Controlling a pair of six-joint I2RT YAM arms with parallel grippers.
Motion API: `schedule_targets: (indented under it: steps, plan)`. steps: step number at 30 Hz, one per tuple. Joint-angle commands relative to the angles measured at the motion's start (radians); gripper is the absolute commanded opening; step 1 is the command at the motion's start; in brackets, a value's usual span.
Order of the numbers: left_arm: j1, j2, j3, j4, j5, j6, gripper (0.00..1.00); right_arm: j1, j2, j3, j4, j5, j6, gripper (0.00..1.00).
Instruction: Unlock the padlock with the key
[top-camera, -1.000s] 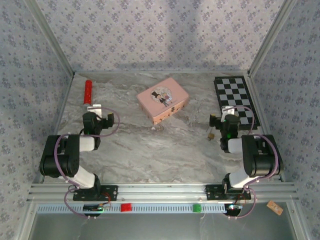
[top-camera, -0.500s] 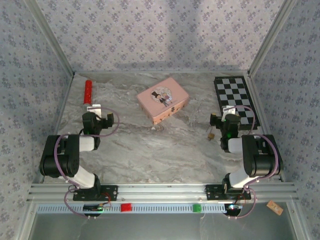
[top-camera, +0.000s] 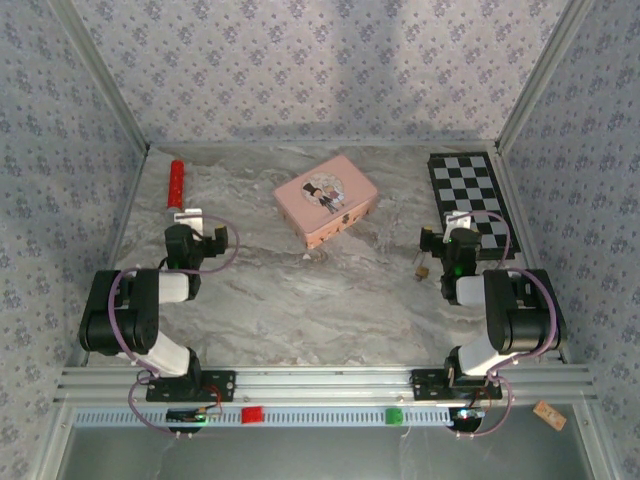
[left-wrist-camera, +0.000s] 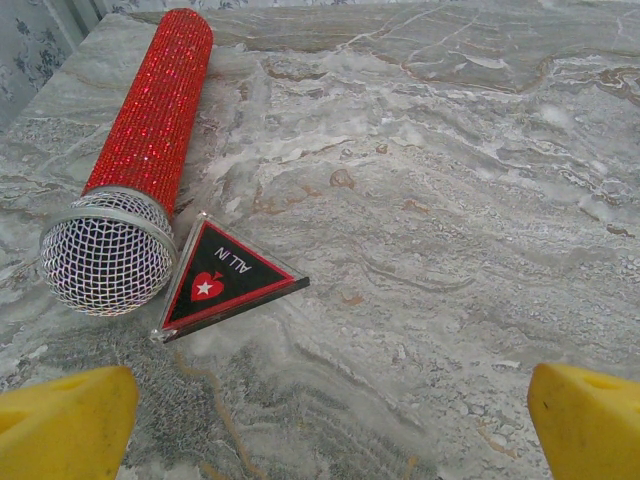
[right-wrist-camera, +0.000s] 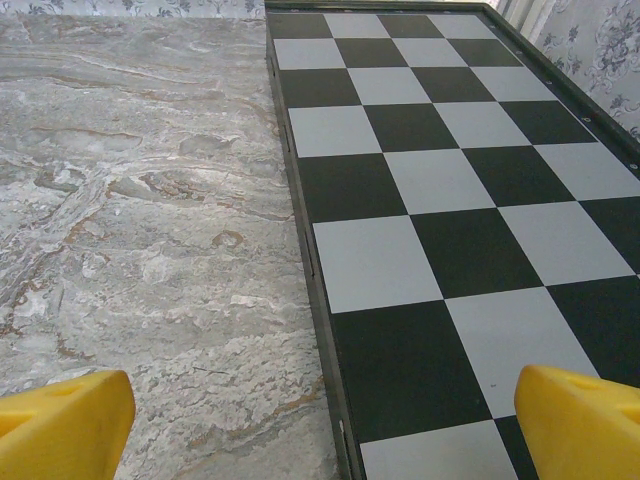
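A tiny brass padlock (top-camera: 424, 270) lies on the marble table just left of my right wrist, with a small silvery bit (top-camera: 417, 258) beside it that is too small to identify. The key cannot be made out. My right gripper (top-camera: 458, 226) sits at the near end of the chessboard; in the right wrist view it (right-wrist-camera: 320, 430) is open, yellow fingertips (right-wrist-camera: 60, 420) far apart, nothing between them. My left gripper (top-camera: 188, 226) rests at the left of the table; in the left wrist view it (left-wrist-camera: 320, 430) is open and empty.
A pink tin (top-camera: 326, 198) stands at the table's middle back, with a small pale speck (top-camera: 305, 257) in front of it. A red glitter microphone (left-wrist-camera: 150, 110) and a black triangular "ALL IN" token (left-wrist-camera: 225, 280) lie ahead of the left gripper. The chessboard (right-wrist-camera: 450, 150) lies at back right.
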Motion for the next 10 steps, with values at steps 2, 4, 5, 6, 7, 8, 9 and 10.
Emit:
schedule_targets:
  steps: [2, 4, 5, 6, 7, 8, 9, 10]
  plan:
    - [0.006, 0.006, 0.001, 0.043, 0.018, -0.012, 1.00, -0.006, 0.000, 0.020, -0.014, 0.002, 0.011, 0.99]
    - [0.006, 0.006, 0.000, 0.042, 0.018, -0.011, 1.00, -0.013, 0.001, 0.033, -0.043, -0.050, 0.003, 0.99]
    - [0.005, 0.006, 0.000, 0.043, 0.019, -0.012, 1.00, -0.019, 0.002, 0.033, -0.041, -0.059, 0.005, 0.99]
    - [0.006, 0.006, 0.001, 0.042, 0.018, -0.012, 1.00, -0.019, 0.002, 0.033, -0.041, -0.058, 0.005, 0.99]
    - [0.005, 0.006, 0.001, 0.043, 0.019, -0.012, 1.00, -0.017, 0.002, 0.032, -0.039, -0.055, 0.004, 0.99]
    - [0.006, 0.006, -0.001, 0.043, 0.019, -0.012, 1.00, -0.017, 0.000, 0.031, -0.038, -0.053, 0.002, 0.99]
    - [0.006, 0.006, 0.001, 0.043, 0.017, -0.012, 1.00, -0.015, 0.000, 0.030, -0.036, -0.049, 0.003, 0.99]
    - [0.006, 0.006, 0.001, 0.042, 0.019, -0.012, 1.00, -0.014, 0.000, 0.028, -0.031, -0.050, 0.002, 0.99]
